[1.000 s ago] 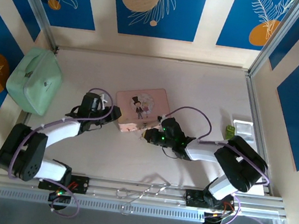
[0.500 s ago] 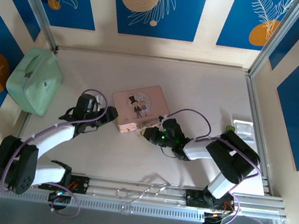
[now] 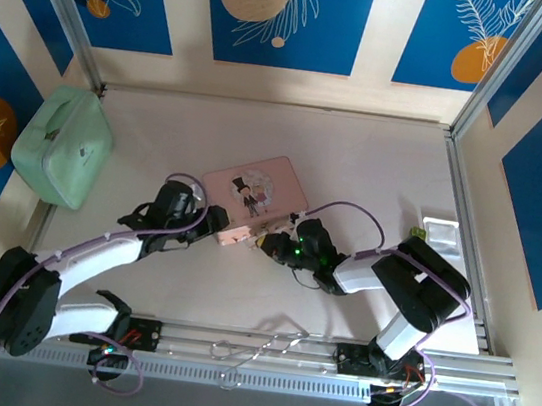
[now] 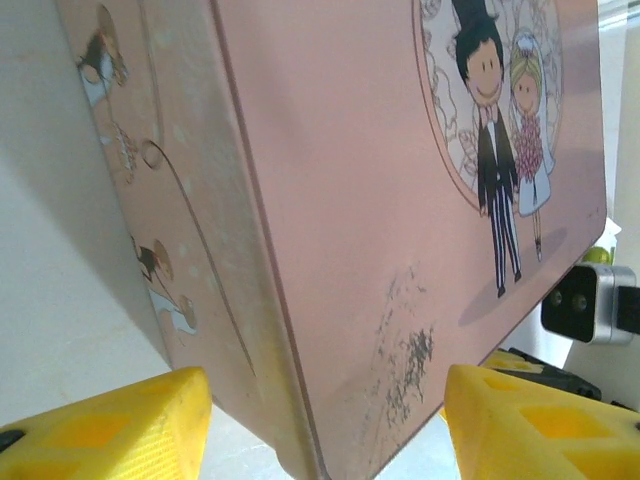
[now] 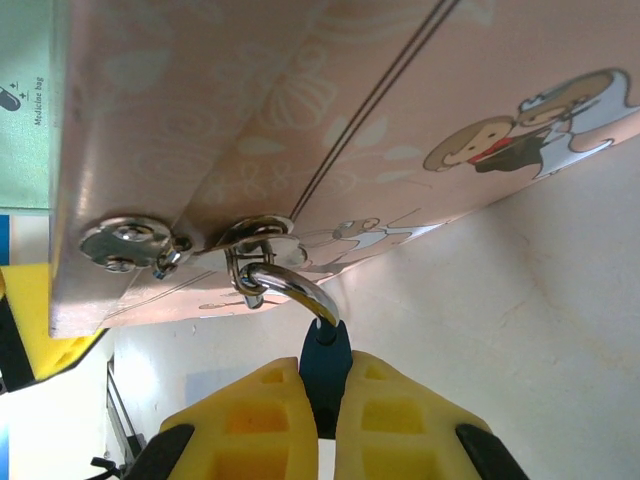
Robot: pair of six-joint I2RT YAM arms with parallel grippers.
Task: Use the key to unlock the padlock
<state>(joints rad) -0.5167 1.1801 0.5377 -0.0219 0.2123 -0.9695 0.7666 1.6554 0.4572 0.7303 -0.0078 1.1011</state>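
Note:
The pink illustrated tin (image 3: 253,188) lies mid-table. From the clasp (image 5: 255,240) on its front wall hangs the padlock (image 5: 326,350), a small dark teal body with a silvery shackle (image 5: 295,285) looped through the clasp ring. My right gripper (image 5: 322,385) is shut on the padlock's body, at the tin's front edge (image 3: 267,245). My left gripper (image 4: 325,405) is open, its yellow fingers (image 4: 110,420) standing on either side of the tin's near left corner (image 3: 216,218) without touching it.
A mint-green case (image 3: 62,143) sits at the far left by the wall. A small clear tray (image 3: 439,232) and a green item (image 3: 415,233) lie at the right rail. A bent wire (image 3: 261,348) rests on the front rail.
My left gripper has swung right and now straddles the tin's near left corner. The tin has turned and shifted slightly. My right gripper stays shut on the padlock.

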